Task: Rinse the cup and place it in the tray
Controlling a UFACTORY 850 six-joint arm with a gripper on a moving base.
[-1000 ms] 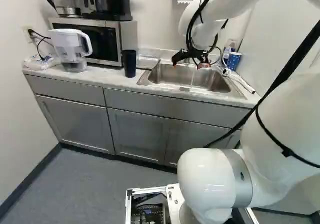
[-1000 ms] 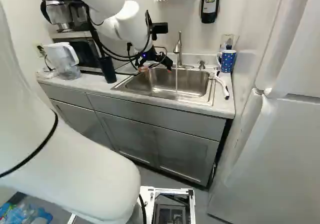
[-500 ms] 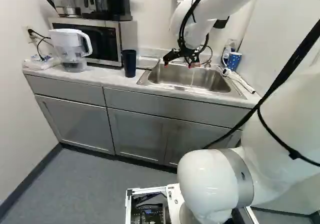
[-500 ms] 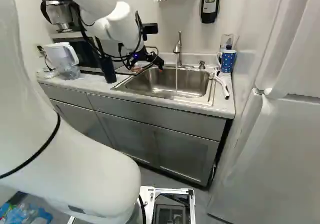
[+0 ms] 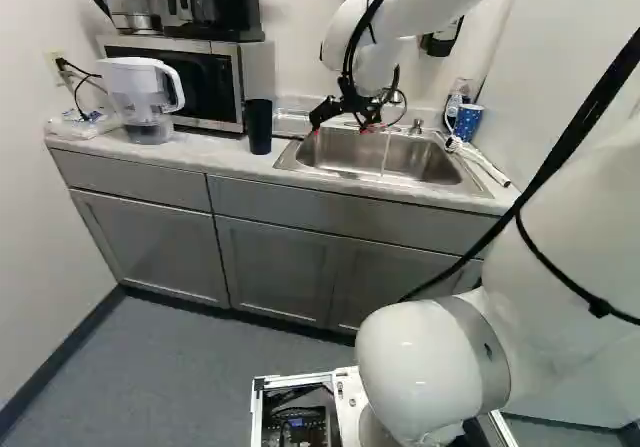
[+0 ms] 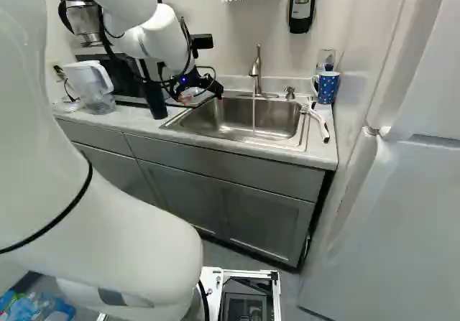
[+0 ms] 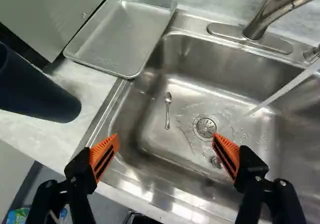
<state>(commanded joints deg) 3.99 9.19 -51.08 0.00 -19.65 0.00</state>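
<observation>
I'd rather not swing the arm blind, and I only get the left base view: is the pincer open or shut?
Observer: Open, with nothing gripped between its orange pads.
Operator: Is anything lying in the sink?
Observer: Yes, a spoon lies on the floor of the sink, apart from the drain.
Operator: And inside the tray?
Observer: Nothing; the wrist view shows the tray bare.

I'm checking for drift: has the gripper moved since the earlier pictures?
Yes, the gripper has shifted left across the sink, toward the dark cup, in the left base view.
</observation>
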